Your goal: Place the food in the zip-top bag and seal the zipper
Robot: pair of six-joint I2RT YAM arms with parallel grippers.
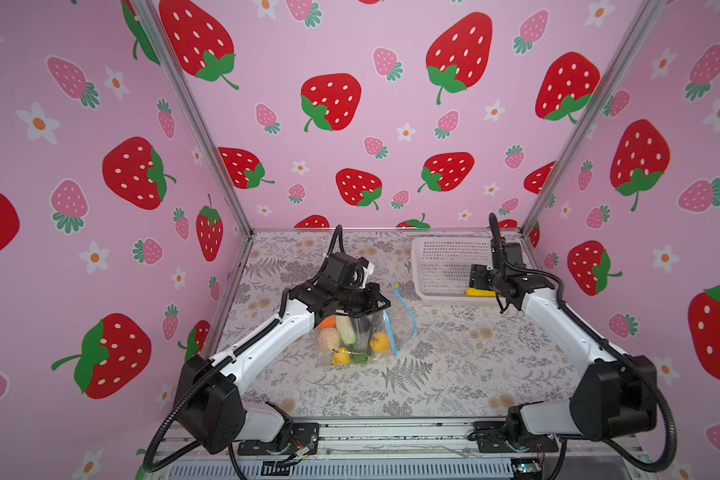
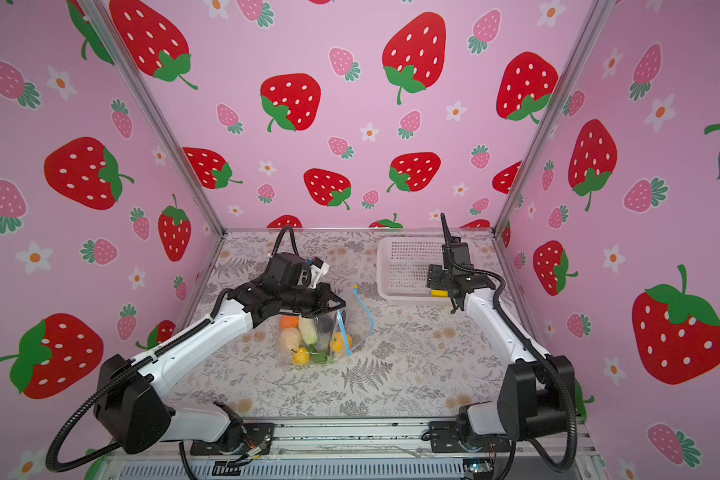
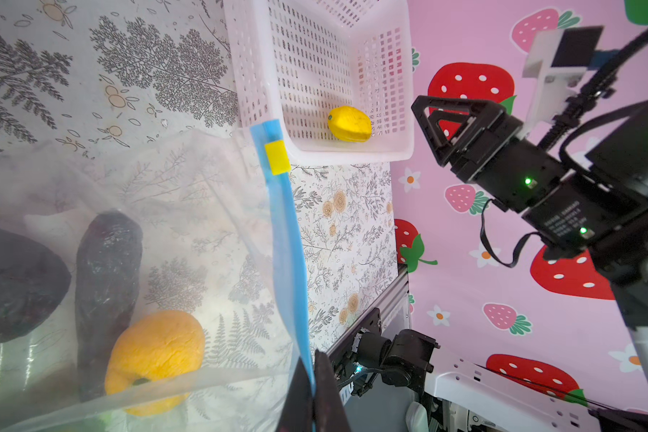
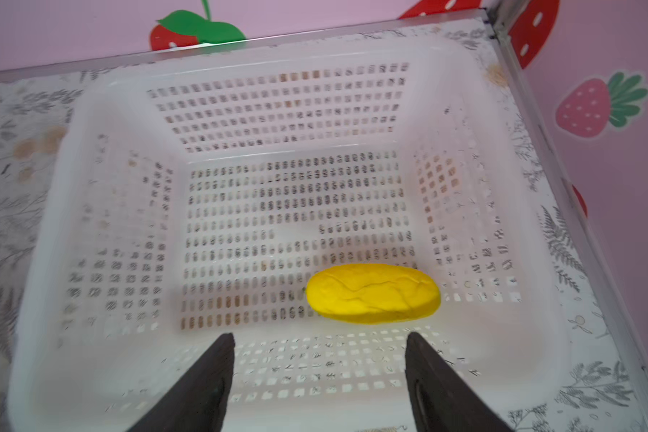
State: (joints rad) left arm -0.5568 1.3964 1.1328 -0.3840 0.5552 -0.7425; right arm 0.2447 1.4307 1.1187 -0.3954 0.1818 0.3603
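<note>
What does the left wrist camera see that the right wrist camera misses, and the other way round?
Only the left wrist: the zip-top bag with food inside, its blue zipper, and the left hand shut on that strip. Only the right wrist: the whole floor of the white basket. Both: that basket, the yellow food piece lying in it, and the open right hand.

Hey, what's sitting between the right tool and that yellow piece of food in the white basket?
Only bare basket; the right wrist view shows it between the open right tool and the yellow food.
</note>
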